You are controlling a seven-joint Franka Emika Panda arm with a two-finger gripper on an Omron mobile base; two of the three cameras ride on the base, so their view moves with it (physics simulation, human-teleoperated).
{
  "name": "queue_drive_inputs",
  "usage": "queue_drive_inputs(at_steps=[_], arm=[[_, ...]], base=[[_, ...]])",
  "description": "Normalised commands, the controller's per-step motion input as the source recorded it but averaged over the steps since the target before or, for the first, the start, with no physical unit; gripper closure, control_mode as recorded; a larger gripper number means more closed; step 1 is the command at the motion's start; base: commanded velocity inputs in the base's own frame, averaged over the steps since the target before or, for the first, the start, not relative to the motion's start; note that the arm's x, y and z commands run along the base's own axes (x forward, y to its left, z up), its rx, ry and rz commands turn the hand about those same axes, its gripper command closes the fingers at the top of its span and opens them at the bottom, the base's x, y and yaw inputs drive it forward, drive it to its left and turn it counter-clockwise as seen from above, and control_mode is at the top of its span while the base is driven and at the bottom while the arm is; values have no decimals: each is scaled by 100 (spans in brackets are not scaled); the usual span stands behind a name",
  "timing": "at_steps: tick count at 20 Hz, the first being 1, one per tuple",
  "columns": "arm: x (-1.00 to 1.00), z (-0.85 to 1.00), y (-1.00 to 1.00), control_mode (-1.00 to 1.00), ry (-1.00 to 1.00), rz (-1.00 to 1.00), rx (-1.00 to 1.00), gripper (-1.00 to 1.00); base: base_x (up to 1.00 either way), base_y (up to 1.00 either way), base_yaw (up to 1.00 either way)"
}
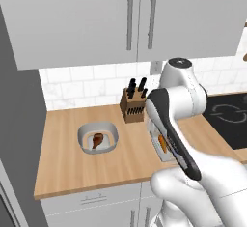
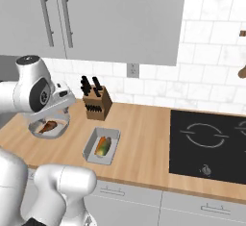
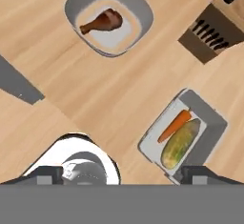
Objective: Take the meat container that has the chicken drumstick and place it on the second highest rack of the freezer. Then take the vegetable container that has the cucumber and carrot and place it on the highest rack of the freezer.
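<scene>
Both containers on the wooden counter, neither lifted. Meat container with chicken drumstick inside, left of the knife block in the left base view, well apart from it. Vegetable container holding carrot and cucumber, nearer the cooktop.

Gripper hanging high above the counter, looking straight down; tips spread wide at the bottom edge of the hand view, nothing between them, nothing held.

Step in hand, by judgement: approach to the meat container, first in the task order. Not yet centred; container sits toward the top of the hand view, so a shift in that direction needed before descent.

For a clean pick: descend over one wall of the container, one finger inside and one outside, clear of the drumstick. Rounded, sloping rim, so seat deep before closing. Keep level in the carry to avoid tipping the drumstick out. Freezer not visible from here.
</scene>
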Motion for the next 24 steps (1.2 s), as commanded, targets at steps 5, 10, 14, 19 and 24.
queue_drive_inputs(at_steps=[5, 10, 14, 19, 24], arm=[[-9, -41, 98, -100, 0, 56, -20, -100], [5, -27, 100, -100, 1, 33, -19, -100], [59, -18, 96, -100, 24, 7, -18, -100], [92, -24, 49, -100, 26, 3, -15, -100], [71, -48, 4, -100, 7, 7, -9, -100]], base=[[0, 0, 0], [0, 0, 0], [0, 0, 0], [0, 0, 0], [0, 0, 0]])
